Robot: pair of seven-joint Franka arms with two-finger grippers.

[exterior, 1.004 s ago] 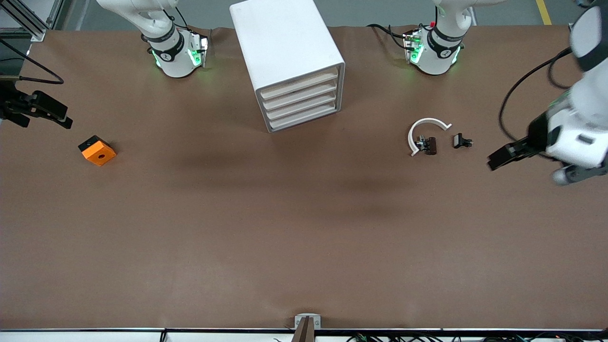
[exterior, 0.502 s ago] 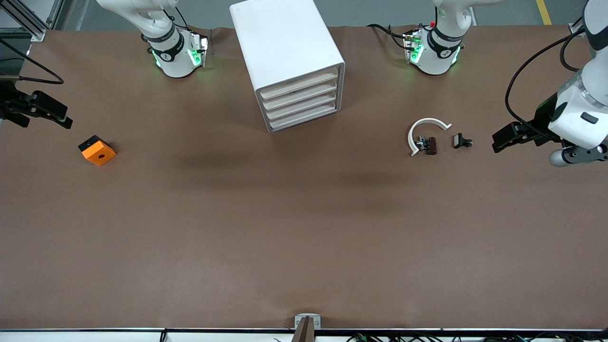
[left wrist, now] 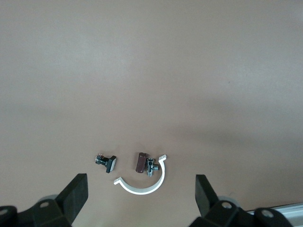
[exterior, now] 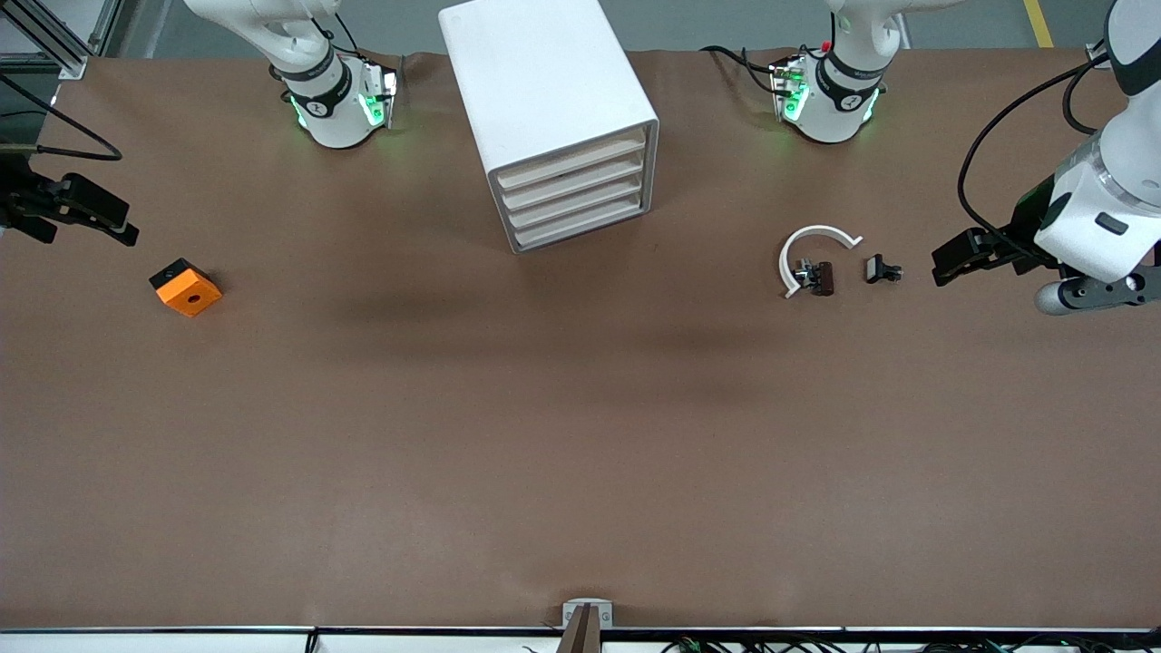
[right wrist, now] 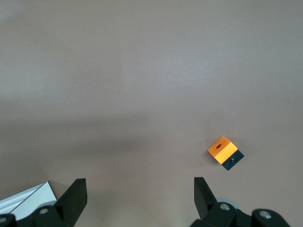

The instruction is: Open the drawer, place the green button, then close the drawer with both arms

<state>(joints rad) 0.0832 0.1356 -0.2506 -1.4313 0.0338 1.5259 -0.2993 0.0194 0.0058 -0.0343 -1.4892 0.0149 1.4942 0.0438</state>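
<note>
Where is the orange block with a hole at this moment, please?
The orange block with a hole lies on the brown table toward the right arm's end, just below the right gripper in the front view.

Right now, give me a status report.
Left gripper open, beside the clips. Right gripper open, waiting near orange block. Drawer shut. No green button seen.

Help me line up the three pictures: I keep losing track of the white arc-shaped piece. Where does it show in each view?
Front view: the white arc lies on the table toward the left arm's end, beside two small dark clips.
Left wrist view: the arc shows low in the picture, between the open left gripper fingers.
Right wrist view: not in it.
Shared landmark: the clip inside the arc.
</note>
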